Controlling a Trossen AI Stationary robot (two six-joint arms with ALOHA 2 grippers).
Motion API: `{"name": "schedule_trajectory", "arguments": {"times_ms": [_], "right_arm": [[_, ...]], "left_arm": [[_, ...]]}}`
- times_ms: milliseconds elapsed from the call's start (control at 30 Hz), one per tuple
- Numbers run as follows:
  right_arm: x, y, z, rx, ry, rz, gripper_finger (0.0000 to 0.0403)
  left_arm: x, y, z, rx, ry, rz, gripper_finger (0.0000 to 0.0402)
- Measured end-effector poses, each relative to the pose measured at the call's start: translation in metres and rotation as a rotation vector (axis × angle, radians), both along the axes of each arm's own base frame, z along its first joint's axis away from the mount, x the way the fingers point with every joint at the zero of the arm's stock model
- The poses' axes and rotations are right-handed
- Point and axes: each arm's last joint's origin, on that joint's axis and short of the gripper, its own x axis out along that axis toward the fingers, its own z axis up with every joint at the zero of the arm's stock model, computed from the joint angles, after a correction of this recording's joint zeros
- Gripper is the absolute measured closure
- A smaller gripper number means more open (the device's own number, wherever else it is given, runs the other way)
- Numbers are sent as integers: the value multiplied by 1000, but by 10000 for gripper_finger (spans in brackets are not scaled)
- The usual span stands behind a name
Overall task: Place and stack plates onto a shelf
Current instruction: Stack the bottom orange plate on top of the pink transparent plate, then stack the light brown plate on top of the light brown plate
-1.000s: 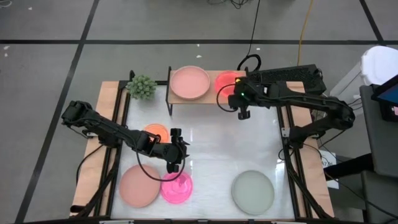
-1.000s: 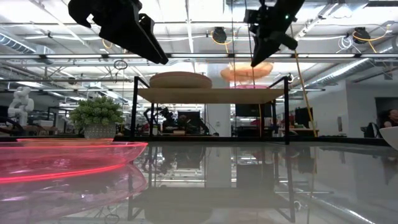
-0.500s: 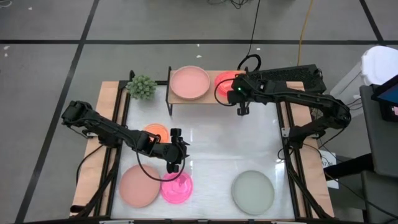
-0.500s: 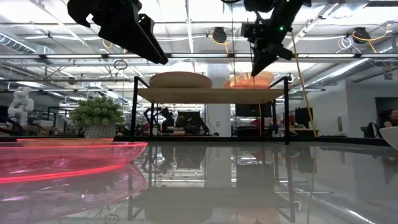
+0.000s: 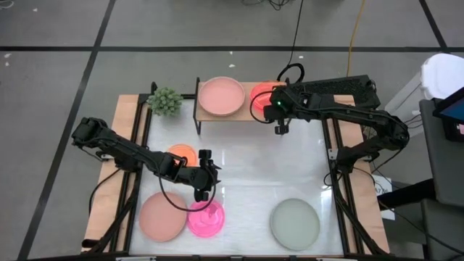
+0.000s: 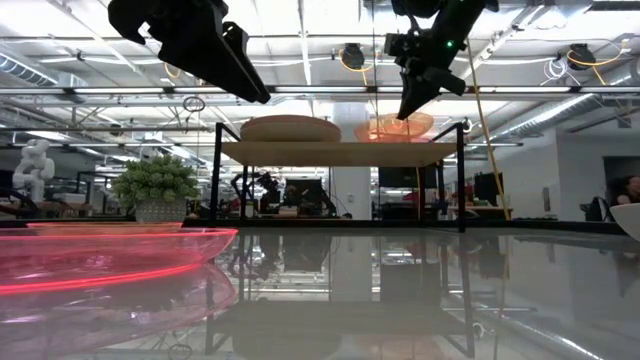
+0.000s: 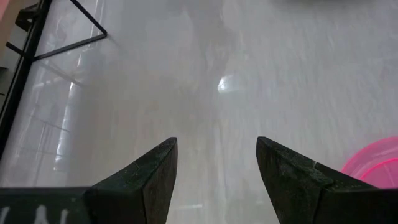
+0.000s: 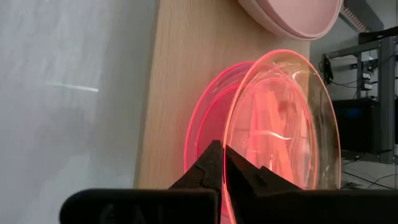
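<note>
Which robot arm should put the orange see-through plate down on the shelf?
The right one. The right gripper is already shut on the orange plate right over the shelf. The left gripper is far off, open.

R gripper (image 5: 279, 125) jaws clamped; L gripper (image 5: 203, 190) jaws apart, hovering.

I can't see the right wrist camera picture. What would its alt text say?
The right pincer is shut on the rim of a translucent orange plate, holding it tilted over a translucent magenta pink plate that lies on the light-wood shelf board. The edge of a larger matte dusty pink plate shows farther along the board.
</note>
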Motion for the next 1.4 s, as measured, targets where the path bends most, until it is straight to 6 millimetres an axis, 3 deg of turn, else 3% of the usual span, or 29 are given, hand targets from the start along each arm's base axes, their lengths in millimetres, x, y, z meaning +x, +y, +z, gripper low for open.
{"name": "schedule_trajectory", "arguments": {"times_ms": [333,900,1067,1400], "right_arm": [[-2,-5,0,8,-6,-31,400],[1,-4,3,15,-65,-26,320],[-2,18,15,57,-150,-34,314],[-3,88,29,193,-258,66,314]], "left_arm": [[0,0,0,-5,0,4,176],[0,0,0,-23,4,-2,176],[-2,0,-2,-48,27,8,176],[-14,-12,-8,-113,138,-11,176]]}}
